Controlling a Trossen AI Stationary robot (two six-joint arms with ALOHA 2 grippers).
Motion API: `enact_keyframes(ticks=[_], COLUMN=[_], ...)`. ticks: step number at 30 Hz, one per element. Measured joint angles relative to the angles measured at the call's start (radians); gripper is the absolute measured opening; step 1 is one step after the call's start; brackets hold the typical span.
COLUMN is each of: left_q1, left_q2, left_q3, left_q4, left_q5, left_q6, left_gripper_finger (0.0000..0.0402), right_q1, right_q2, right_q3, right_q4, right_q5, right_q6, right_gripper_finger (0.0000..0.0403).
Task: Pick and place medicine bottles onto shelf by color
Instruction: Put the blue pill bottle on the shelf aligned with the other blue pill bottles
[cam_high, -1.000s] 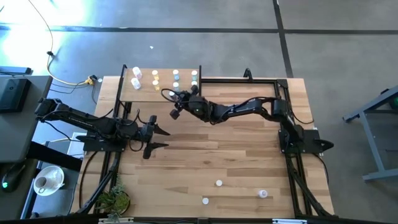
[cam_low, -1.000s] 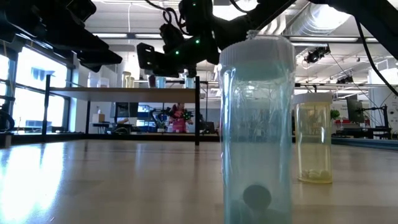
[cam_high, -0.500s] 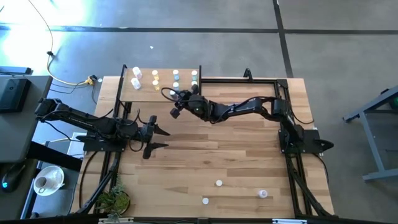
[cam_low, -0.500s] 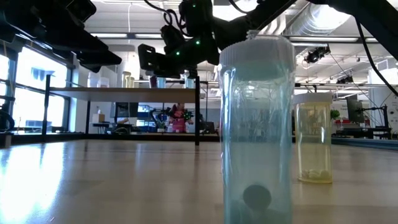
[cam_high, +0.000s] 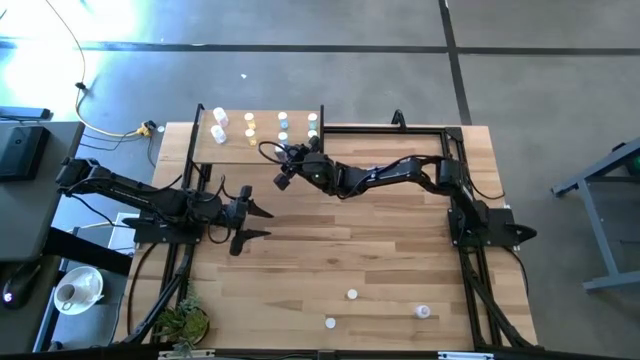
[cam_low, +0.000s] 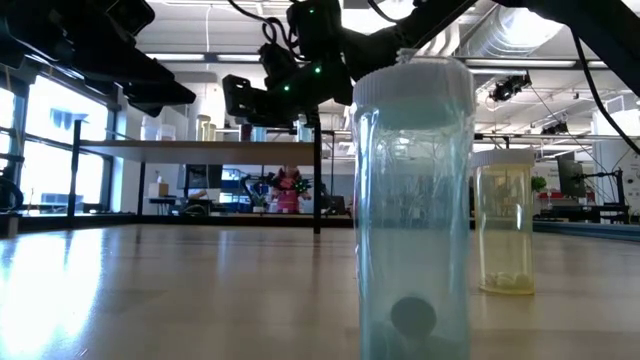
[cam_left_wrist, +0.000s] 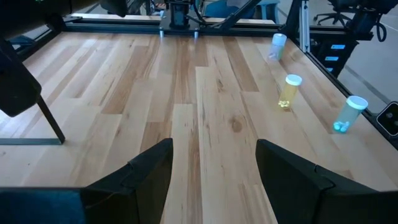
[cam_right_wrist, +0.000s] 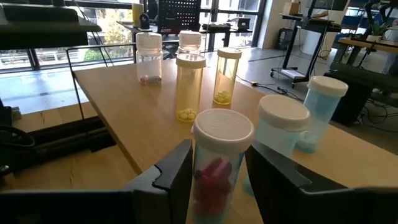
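Note:
The shelf (cam_high: 235, 150) stands at the table's far left edge and carries several bottles: white (cam_right_wrist: 149, 57), yellow (cam_right_wrist: 189, 87) and light blue (cam_right_wrist: 323, 112). My right gripper (cam_right_wrist: 219, 180) is at the shelf's near edge (cam_high: 290, 158), shut on a white-capped bottle with pink pills (cam_right_wrist: 219, 158). My left gripper (cam_left_wrist: 214, 168) is open and empty over the table's left middle (cam_high: 250, 222). A yellow bottle (cam_left_wrist: 289, 91) and a light blue one (cam_left_wrist: 351, 113) stand upright on the table near its front edge, and another light blue one (cam_left_wrist: 278, 45) is farther along. My right gripper pinches the pink bottle's body (cam_right_wrist: 202, 174) between its two fingers, just below the white cap (cam_right_wrist: 222, 127). The fingers come in about level, from the table's near right side. The bottle is upright. Its base is hidden behind the gripper, so I cannot tell whether it rests on the shelf.
Thin black posts (cam_right_wrist: 78, 93) rise at the shelf's corners. The black frame of the right arm's stand (cam_high: 455, 135) runs along the far right. A potted plant (cam_high: 183, 322) sits at the near left corner. In the low view a light blue bottle (cam_low: 415, 200) stands close to the camera.

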Motion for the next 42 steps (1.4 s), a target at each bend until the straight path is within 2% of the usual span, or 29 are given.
enact_keyframes(ticks=[15,21,35,42], left_q1=[0.0,0.0,0.0,0.0], left_q2=[0.0,0.0,0.0,0.0], left_q3=[0.0,0.0,0.0,0.0], left_q4=[0.0,0.0,0.0,-0.001], left_q5=[-0.001,-0.001,-0.001,0.012], left_q6=[0.0,-0.006,-0.019,-0.027], left_gripper_finger=[0.022,0.022,0.022,0.022], right_q1=[-0.001,-0.001,-0.001,-0.001], right_q2=[0.0,0.0,0.0,0.0], right_q3=[0.0,0.0,0.001,0.001], right_q4=[0.001,-0.005,-0.005,-0.005], right_q5=[0.002,0.062,0.035,0.026], right_q6=[0.002,0.0,0.003,0.008], right_gripper_finger=[0.014,0.0141,0.0141,0.0182])
